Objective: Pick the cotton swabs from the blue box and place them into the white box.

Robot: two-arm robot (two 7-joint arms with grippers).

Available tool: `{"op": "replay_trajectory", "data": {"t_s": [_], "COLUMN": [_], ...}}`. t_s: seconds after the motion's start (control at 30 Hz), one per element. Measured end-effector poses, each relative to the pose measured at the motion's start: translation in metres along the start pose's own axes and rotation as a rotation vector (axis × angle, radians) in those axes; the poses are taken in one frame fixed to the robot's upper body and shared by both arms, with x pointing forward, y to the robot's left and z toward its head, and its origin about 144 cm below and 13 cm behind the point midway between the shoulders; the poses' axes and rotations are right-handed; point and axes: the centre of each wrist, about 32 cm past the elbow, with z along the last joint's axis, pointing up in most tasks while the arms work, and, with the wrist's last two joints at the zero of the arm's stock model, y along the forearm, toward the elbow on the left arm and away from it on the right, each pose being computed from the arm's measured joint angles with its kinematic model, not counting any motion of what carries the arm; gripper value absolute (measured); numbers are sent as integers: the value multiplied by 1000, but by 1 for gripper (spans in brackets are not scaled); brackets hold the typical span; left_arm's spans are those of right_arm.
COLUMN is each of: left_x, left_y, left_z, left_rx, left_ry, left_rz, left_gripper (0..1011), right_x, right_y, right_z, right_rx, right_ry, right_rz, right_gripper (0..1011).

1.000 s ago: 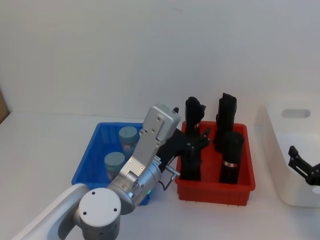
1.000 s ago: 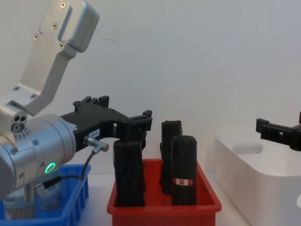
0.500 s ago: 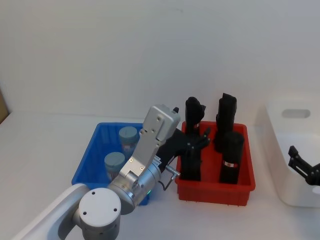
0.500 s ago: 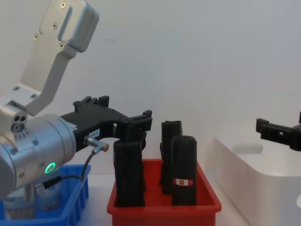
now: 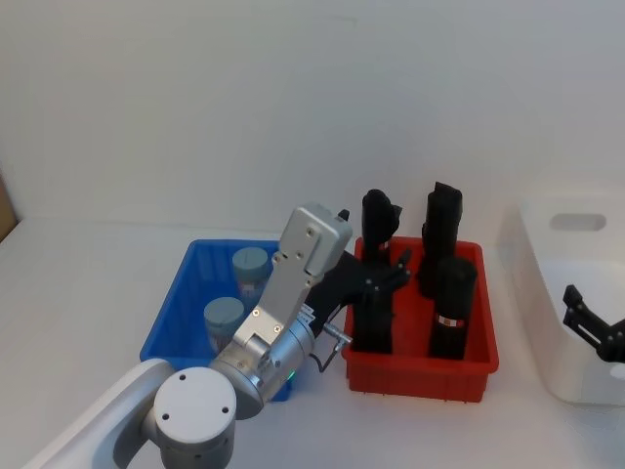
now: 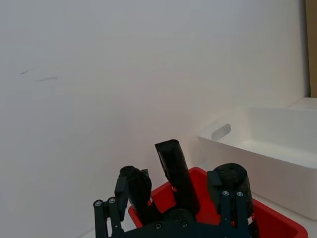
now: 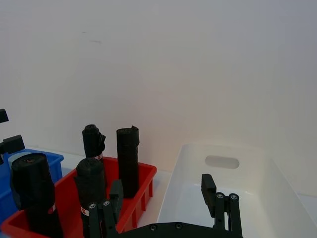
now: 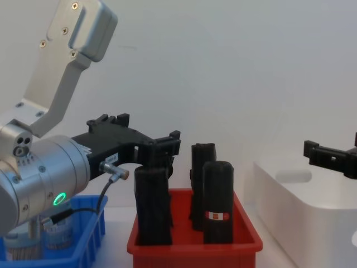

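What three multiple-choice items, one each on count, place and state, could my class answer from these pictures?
1. How many black rolls stand in the red bin? A two; B four; C six.
2. Where is the right gripper? A inside the red bin; B at the white box; C behind the black rolls.
3. The left gripper is: A shut on a black roll; B shut, empty; C open, empty.
Key: 1 B, four show in it. 2 B, it hangs at that box's near side. 3 C, its fingers are spread above the red bin.

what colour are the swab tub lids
Grey-blue lids on the cotton swabs in the blue box; head view shows them best.
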Motion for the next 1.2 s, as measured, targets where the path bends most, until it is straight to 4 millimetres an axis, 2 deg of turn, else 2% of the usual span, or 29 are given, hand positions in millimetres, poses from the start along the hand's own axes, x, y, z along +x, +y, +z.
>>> {"op": "replay_trajectory", "data": {"t_s": [1.2], "left_x": [0], "left_y": [0], "left_z": [0], "left_rx": [0], "left_ry": [0], "left_rz": [0], "left_gripper": [1003], "right_x": [0], "right_y": [0], "right_z": [0], "right_rx": [0], "right_ry": [0], "right_rz": [0], "right_gripper": [1002]}}
